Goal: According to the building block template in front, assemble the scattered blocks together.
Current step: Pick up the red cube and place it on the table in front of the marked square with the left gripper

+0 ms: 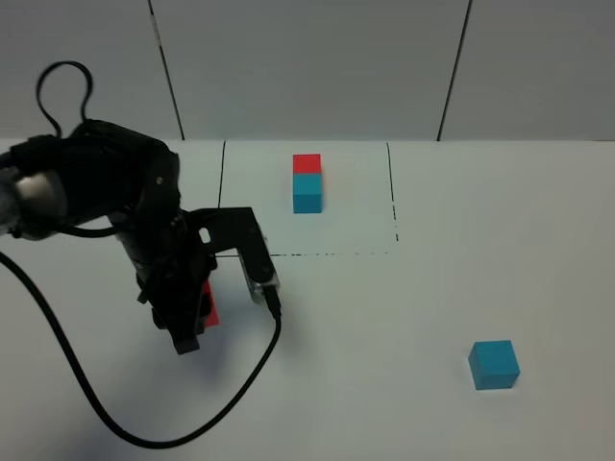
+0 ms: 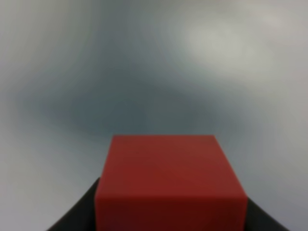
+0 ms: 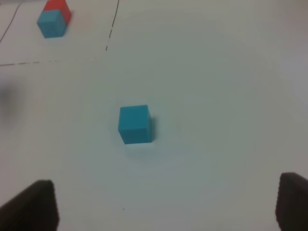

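The building block template (image 1: 307, 182) is a red cube joined to a cyan cube, at the table's far middle inside a marked rectangle; it also shows in the right wrist view (image 3: 53, 19). My left gripper (image 1: 197, 322) points down at the left and is shut on the scattered red cube (image 1: 209, 305), low over the table. In the left wrist view the red cube (image 2: 168, 183) sits between the dark fingers (image 2: 77, 216). The scattered cyan cube (image 1: 494, 364) lies alone at the front right. My right gripper (image 3: 163, 207) is open, above and short of the cyan cube (image 3: 134, 124).
The white table (image 1: 404, 317) carries a thin dotted rectangle outline (image 1: 327, 254) around the template. A black cable (image 1: 240, 394) loops from the left arm across the table's front left. A grey panelled wall (image 1: 307, 67) stands behind.
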`<state>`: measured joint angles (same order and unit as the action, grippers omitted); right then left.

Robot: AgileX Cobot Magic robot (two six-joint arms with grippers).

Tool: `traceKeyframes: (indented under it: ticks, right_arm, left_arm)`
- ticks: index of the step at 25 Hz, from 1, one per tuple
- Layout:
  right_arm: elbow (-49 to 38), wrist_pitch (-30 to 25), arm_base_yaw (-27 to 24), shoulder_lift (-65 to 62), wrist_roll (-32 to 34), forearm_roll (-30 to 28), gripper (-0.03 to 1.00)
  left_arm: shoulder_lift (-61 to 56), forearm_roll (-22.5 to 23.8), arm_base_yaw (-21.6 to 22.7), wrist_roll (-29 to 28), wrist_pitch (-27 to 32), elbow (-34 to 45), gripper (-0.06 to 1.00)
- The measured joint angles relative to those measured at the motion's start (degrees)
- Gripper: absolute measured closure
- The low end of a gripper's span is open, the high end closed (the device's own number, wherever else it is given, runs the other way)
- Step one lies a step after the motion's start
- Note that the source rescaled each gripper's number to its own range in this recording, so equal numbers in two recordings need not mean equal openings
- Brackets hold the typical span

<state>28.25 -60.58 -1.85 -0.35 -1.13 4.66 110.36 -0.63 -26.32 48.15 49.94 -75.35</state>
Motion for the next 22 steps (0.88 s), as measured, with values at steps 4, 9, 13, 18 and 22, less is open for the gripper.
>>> traceKeyframes:
  ticks: [4,9,13,18,22]
  right_arm:
    - [0.0,0.0,0.0,0.0,0.0,0.0,0.16]
    - [0.0,0.0,0.0,0.0,0.0,0.0,0.16]
    - [0.0,0.0,0.0,0.0,0.0,0.0,0.16]
    - [0.0,0.0,0.0,0.0,0.0,0.0,0.16]
    - [0.0,0.0,0.0,0.0,0.0,0.0,0.16]
  left_arm:
    - [4.7,1.6,-2.8,0.6,0.1,-2.8,0.94]
    - [10.4,1.7,-4.5,-0.3,1.7,-10.0,0.94]
    - [14.5,1.7,-5.5,0.1,2.4,-15.4,0.94]
    - [18.4,1.7,-6.6,2.5,2.7,-19.6,0.94]
    - [20.9,1.7,-7.0,3.6,2.1,-20.6,0.94]
